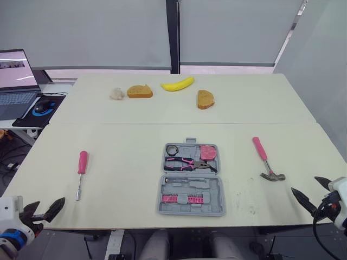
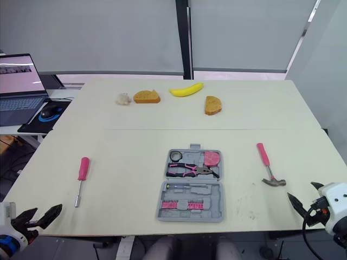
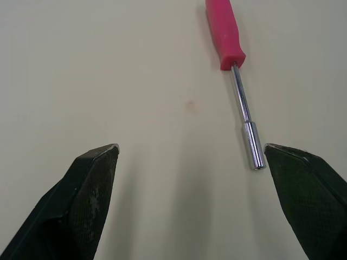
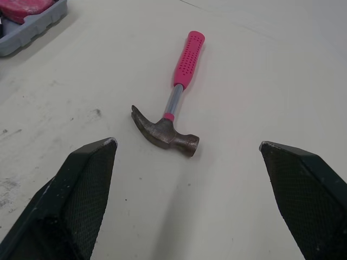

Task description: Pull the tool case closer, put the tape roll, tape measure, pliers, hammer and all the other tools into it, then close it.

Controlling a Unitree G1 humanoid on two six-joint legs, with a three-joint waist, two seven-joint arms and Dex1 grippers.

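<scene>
Head: open tool case (image 1: pixel 191 181) near table (image 1: pixel 124 141) front edge, holding pliers (image 1: pixel 190 163), tape roll (image 1: pixel 172 150), tape measure (image 1: pixel 208 152); hammer (image 1: pixel 265 161) lies right of it, nut driver (image 1: pixel 81 172) left | Left wrist: left gripper (image 3: pixel 190 147) spread wide, empty, driver's socket tip just beside one finger | Right wrist: right gripper (image 4: pixel 187 142) spread wide, empty, hammer ahead, untouched

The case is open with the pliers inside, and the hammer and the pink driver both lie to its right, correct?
No. The driver lies left of the case, not right, as the left eye view shows. The rest holds: the case is open with the pliers inside, and the hammer lies to its right.
</scene>
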